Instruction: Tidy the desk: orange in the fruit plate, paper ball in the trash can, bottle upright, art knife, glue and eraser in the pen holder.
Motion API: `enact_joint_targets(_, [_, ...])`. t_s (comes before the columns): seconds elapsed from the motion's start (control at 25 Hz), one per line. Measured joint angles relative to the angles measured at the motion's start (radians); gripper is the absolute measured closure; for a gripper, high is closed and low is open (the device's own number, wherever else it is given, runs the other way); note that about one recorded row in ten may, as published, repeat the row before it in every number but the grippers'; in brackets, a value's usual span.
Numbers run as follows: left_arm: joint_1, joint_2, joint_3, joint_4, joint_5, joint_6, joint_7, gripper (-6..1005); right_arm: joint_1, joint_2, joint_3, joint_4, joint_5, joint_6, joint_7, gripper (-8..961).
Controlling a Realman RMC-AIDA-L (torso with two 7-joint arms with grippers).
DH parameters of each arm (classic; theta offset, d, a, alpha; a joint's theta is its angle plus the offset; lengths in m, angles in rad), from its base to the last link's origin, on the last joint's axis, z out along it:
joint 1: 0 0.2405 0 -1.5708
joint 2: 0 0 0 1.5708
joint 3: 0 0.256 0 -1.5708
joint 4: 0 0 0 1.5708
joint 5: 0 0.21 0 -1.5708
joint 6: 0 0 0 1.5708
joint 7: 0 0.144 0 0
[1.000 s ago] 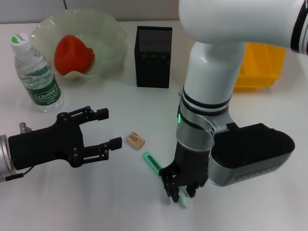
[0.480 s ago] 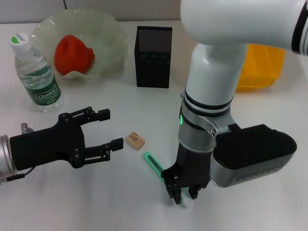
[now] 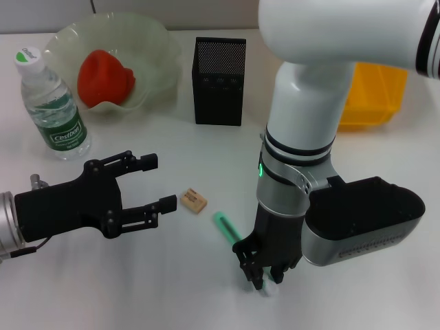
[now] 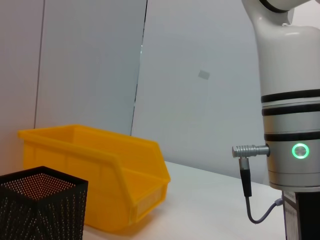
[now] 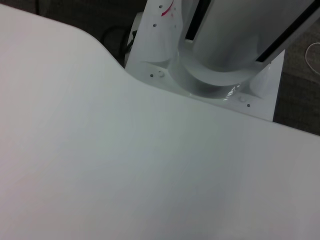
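Orange [image 3: 104, 77] in plate [image 3: 155, 51] at 11 o'clock, bottle [image 3: 51, 106] upright: done.
Eraser [image 3: 194, 201] loose on counter [image 3: 172, 282]; holder [image 3: 219, 81] contents unseen.
Right gripper [image 3: 261, 278] clamped on green knife [image 3: 227, 227], 6 o'clock.
Left gripper [image 3: 152, 183] spread wide, empty.

White desk [image 3: 165, 289] — eraser [image 3: 194, 201]; bottle [image 3: 53, 106]; bin [image 3: 371, 96].

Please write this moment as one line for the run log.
right tool: down on green art knife, near end | left tool: open, beside eraser | pen holder: waiting | bottle: upright

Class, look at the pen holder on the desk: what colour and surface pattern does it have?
The pen holder is black with a fine mesh pattern; the head view shows it best.
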Motion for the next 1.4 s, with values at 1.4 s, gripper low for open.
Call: enact_joint_targets(1.4, [-0.008, -0.002, 0.001, 0.0, 0.0, 0.0, 0.011, 198, 0.003, 0.0, -0.004, 0.016, 0.015, 0.012, -0.011, 731])
